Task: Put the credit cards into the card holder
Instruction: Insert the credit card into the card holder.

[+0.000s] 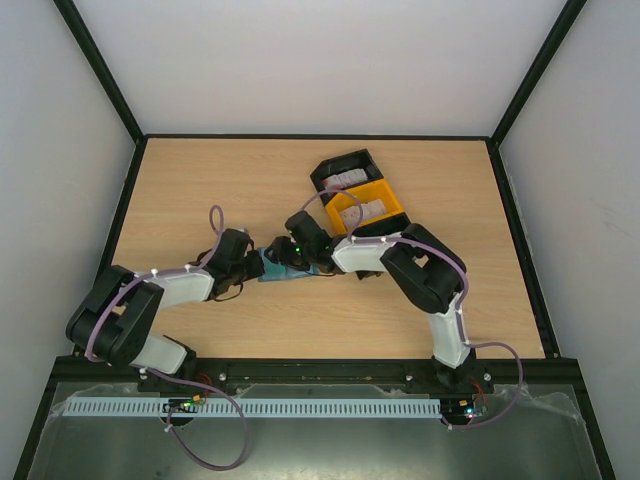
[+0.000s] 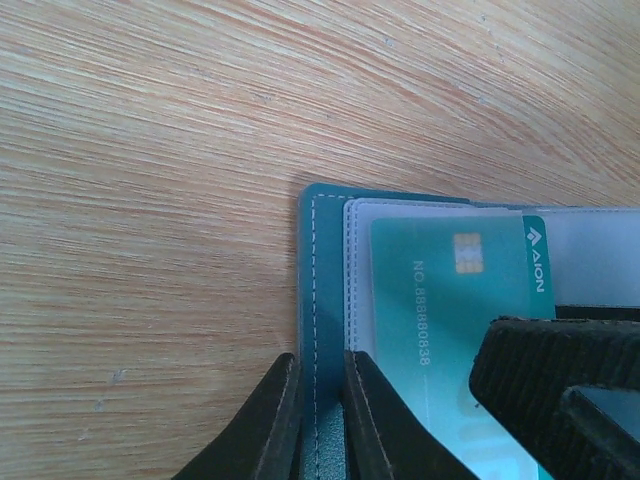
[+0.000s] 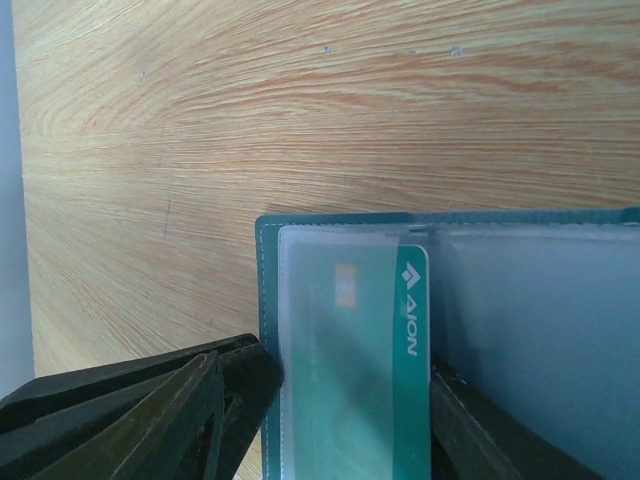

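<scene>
The teal card holder (image 1: 272,270) lies open at the table's middle, between both grippers. In the left wrist view my left gripper (image 2: 322,400) is shut on the card holder's stitched left edge (image 2: 322,260). A teal credit card (image 2: 440,310) marked AION sits most of the way inside a translucent pocket, its right strip (image 3: 410,310) sticking out. My right gripper (image 3: 345,445) is open, its fingers standing either side of that pocket; one ribbed finger (image 2: 560,380) lies over the card. More pale cards (image 1: 347,180) lie in the bins.
A black bin (image 1: 330,168) and a yellow bin (image 1: 385,195) stand side by side at the back right, each with pale cards inside. Only the right arm crosses the table's middle. Dark frame rails border the table (image 1: 200,180).
</scene>
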`<state>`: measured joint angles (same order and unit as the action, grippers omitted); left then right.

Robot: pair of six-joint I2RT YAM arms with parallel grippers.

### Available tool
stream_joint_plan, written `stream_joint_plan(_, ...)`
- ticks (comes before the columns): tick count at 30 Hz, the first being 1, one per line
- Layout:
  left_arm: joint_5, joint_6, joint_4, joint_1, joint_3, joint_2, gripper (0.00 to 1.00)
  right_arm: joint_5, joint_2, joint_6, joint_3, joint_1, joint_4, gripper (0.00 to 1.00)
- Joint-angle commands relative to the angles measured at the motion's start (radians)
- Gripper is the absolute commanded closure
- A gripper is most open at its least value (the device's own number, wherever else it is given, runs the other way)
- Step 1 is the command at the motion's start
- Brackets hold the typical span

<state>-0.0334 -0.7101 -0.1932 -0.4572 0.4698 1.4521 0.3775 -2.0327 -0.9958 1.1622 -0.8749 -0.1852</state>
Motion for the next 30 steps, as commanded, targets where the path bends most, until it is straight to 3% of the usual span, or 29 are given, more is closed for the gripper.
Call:
stream_joint_plan(1, -0.056, 0.009, 0.031, 0.0, -0.032, 0.022, 0.86, -0.038, -0.042, 0.039, -0.005, -0.012, 0.161, 0.49)
stream_joint_plan(15, -0.015, -0.011, 0.048, 0.0, -0.034, 0.022, 0.87, -0.262, 0.085, 0.086, 0.026, -0.013, 0.288, 0.39)
stream_joint_plan(30, -0.111, -0.02, -0.023, 0.0, -0.033, 0.095, 0.86, -0.399, 0.026, 0.129, 0.124, -0.069, 0.458, 0.39)
